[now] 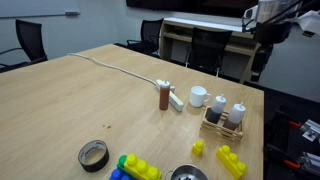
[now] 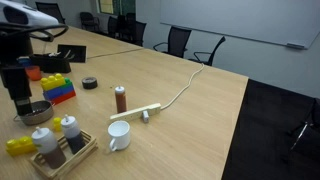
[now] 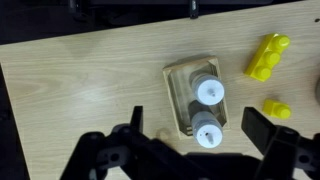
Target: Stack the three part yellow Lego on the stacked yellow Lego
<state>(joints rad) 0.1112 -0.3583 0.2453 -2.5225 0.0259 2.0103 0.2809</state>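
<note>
One wooden table point(image 1: 80, 100), black office chairs point(image 1: 30, 42), gripper point(image 3: 193, 120) spread wide, empty

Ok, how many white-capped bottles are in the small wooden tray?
2. In the wrist view, one white-capped bottle stands in the small wooden tray's upper half, the other below it; none seems hidden.

On the table point(image 1: 60, 100), two bottles point(image 3: 207, 92) stand in a tray point(image 3: 171, 95). In the wrist view the three part Lego point(image 3: 266, 57) lies right of the tray, with a small brick point(image 3: 276, 109) just below it. In an exterior view a mug point(image 1: 199, 97) sits behind the tray, and the stacked Lego point(image 1: 135, 168) lies at the near edge, between a tape roll point(image 1: 93, 154) and a bowl point(image 1: 187, 174)
</note>
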